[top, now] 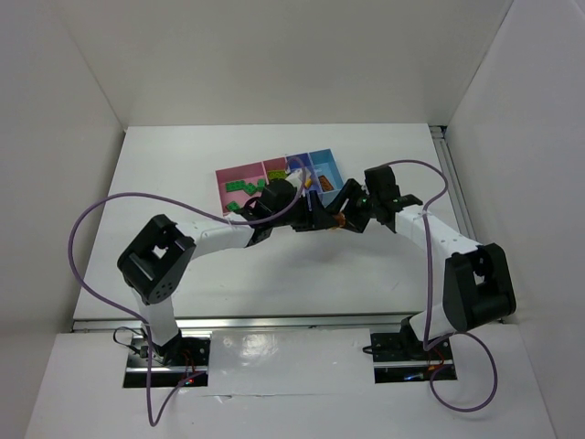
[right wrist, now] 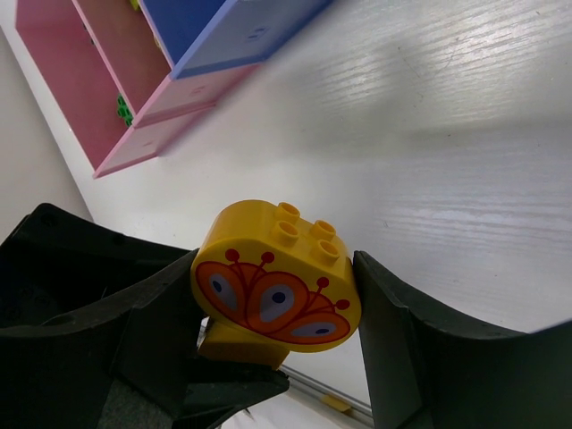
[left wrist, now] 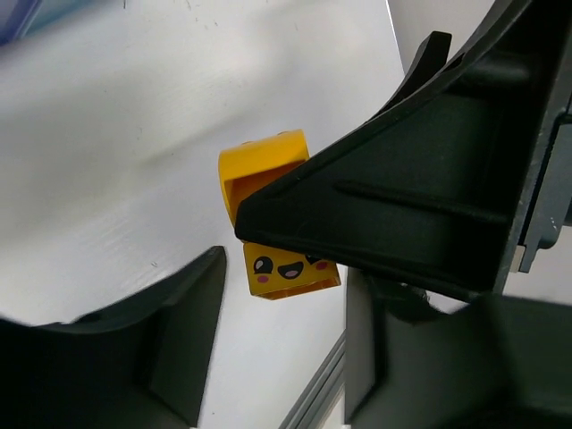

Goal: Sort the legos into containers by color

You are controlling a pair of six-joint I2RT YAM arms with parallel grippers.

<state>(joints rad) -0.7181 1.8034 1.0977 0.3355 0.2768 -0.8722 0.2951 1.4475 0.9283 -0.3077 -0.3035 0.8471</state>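
Right wrist: right hand (right wrist: 273, 308) clamps yellow brick (right wrist: 277, 264); left hand (left wrist: 281, 304) gapes, brick half-hidden.

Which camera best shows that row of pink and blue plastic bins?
The top external view: the row of four joined pink and blue plastic bins shows from above, green bricks inside. The right wrist view catches only part, blurred and cropped. The left wrist view shows at most a blue blur at its corner.

No letters, numbers or brand marks can be read. A smiling face is printed on the yellow brick (left wrist: 290, 270), and an eye-spot pattern on the rounded yellow brick (right wrist: 277, 290).
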